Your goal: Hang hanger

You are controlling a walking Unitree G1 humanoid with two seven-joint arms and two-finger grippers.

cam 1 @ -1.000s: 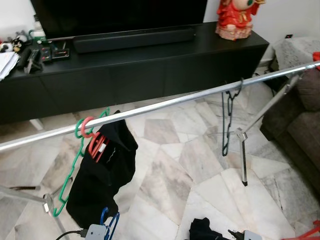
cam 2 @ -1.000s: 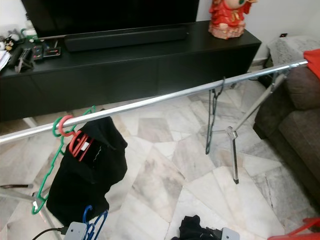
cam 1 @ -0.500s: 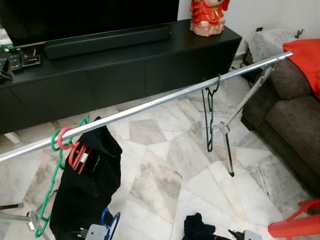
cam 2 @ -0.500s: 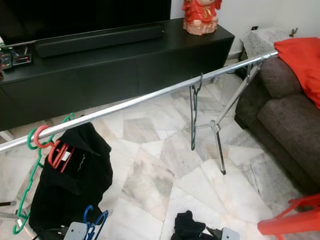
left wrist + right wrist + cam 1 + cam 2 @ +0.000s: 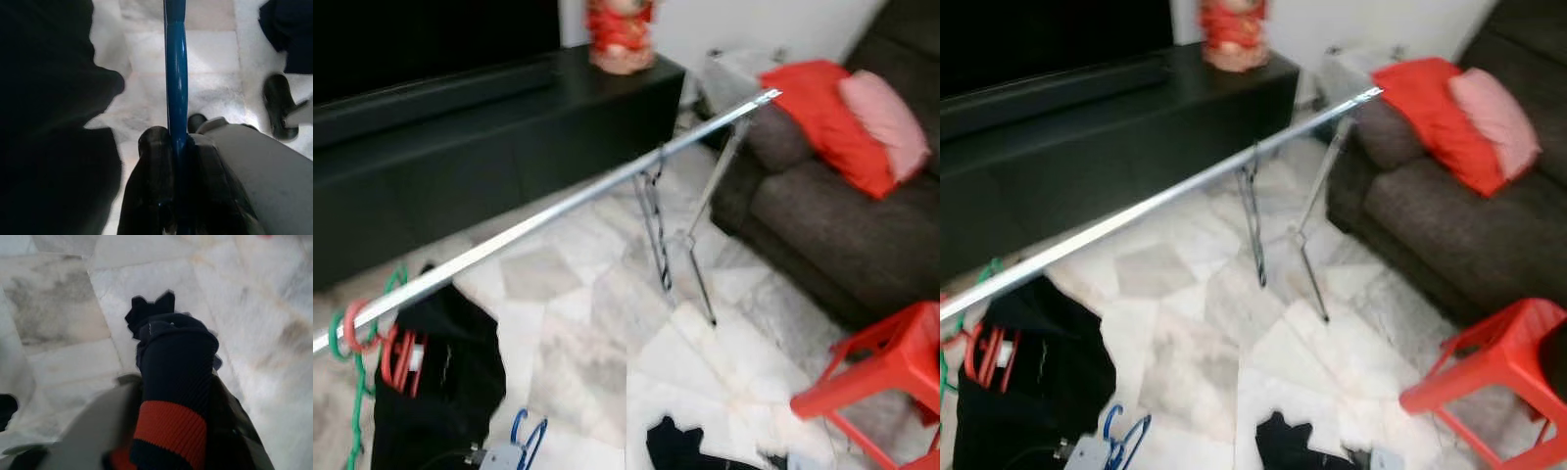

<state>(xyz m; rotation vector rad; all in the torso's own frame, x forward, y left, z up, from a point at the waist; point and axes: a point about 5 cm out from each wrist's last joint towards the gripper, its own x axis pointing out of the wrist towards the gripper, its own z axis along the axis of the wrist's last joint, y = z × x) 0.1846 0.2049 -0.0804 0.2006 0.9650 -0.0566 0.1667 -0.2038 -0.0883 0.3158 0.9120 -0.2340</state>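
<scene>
Marble floor (image 5: 607, 323) under a slanting silver rail (image 5: 558, 204) — below it, left tool (image 5: 178, 147) pinching blue hanger (image 5: 176, 83); right tool (image 5: 171, 431) clamped on dark garment (image 5: 176, 362) with orange band.

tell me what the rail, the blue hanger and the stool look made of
Rail: likely metal, with a bright silvery sheen.
Blue hanger: probably plastic, smooth and glossy, clamped in the left gripper.
Red stool: looks like moulded plastic, uniform matte red.

No legible text, labels or numbers.
</scene>
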